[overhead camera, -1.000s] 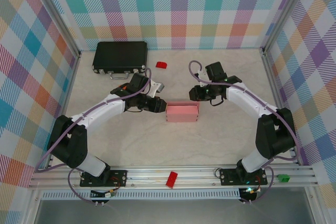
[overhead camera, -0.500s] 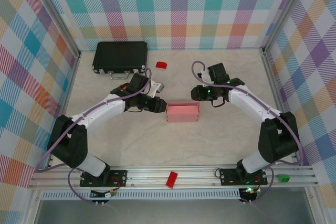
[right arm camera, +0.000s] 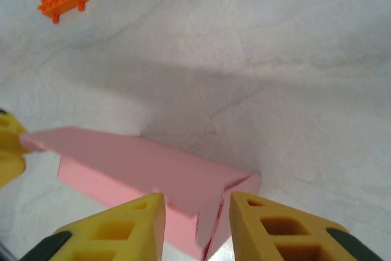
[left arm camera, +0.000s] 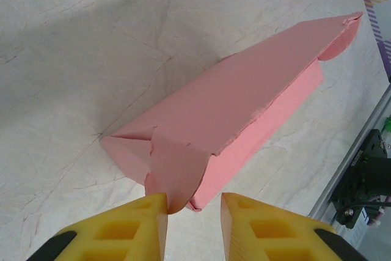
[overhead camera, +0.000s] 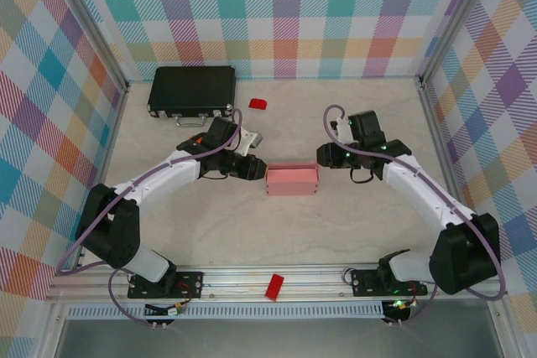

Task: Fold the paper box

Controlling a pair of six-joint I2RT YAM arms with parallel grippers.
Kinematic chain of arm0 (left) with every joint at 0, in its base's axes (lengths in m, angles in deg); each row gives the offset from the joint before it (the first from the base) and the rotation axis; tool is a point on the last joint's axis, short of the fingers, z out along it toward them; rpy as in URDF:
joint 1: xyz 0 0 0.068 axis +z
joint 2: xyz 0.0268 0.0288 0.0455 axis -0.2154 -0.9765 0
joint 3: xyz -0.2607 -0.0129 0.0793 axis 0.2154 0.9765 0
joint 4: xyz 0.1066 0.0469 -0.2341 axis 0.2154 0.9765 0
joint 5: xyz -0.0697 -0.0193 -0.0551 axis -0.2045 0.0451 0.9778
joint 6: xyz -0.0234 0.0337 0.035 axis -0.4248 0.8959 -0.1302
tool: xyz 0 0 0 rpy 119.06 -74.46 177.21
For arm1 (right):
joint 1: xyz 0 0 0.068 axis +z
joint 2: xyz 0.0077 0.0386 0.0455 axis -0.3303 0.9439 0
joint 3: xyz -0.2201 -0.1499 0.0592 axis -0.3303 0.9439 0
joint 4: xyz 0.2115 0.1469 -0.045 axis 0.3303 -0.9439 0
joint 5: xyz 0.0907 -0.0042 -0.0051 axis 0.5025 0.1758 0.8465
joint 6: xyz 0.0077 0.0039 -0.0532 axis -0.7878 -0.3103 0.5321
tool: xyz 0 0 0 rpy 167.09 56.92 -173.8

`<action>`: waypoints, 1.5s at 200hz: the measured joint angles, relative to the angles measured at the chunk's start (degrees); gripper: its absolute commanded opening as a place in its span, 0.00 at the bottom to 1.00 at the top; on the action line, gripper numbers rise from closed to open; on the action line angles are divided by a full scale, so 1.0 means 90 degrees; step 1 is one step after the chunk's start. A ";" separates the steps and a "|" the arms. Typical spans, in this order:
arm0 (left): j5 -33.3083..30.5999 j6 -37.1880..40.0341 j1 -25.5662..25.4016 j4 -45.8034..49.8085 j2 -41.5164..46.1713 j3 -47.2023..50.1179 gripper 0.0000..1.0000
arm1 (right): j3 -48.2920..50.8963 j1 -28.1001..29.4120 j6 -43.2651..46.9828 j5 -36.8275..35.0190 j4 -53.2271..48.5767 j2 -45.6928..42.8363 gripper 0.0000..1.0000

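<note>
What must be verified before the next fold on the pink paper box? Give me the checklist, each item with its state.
1. Paper box rests on the table: ok.
2. Left gripper lined up on the end flap, jaws apart: ok.
3. Right gripper at the opposite end, jaws apart: ok.
4. End flap tucked in: not ok, it sticks out.
5. Card pinched by either gripper: no.
6. Black case and the red block beside it stand apart from the box: ok.

Light-pink paper box [overhead camera: 292,180], black hard case [overhead camera: 192,90], red block [overhead camera: 258,104], pastel plaid walls [overhead camera: 285,6], cream marbled table [overhead camera: 277,224].
</note>
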 measured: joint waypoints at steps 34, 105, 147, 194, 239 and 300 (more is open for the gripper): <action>-0.0017 0.0000 0.0000 0.0000 0.0000 0.0000 0.29 | 0.0328 0.0000 0.0034 0.0274 -0.0044 -0.0294 0.32; -0.0017 0.0000 0.0000 0.0002 0.0000 0.0000 0.29 | 0.0636 0.0000 0.0022 0.0551 0.0066 -0.0367 0.28; -0.0015 0.0002 -0.0005 0.0007 0.0000 0.0000 0.29 | 0.0636 0.0000 -0.0019 0.0527 0.0289 -0.0180 0.26; -0.0017 0.0002 -0.0007 0.0010 0.0000 0.0000 0.29 | 0.0673 0.0000 -0.0041 0.0525 0.0362 -0.0022 0.20; -0.0012 0.0002 -0.0012 0.0019 0.0000 0.0000 0.29 | 0.0765 0.0000 -0.0066 0.0498 0.0386 0.0107 0.10; 0.0002 0.0002 -0.0073 0.0022 -0.0019 -0.0007 0.29 | 0.0811 0.0000 -0.0061 0.0500 0.0461 0.0131 0.09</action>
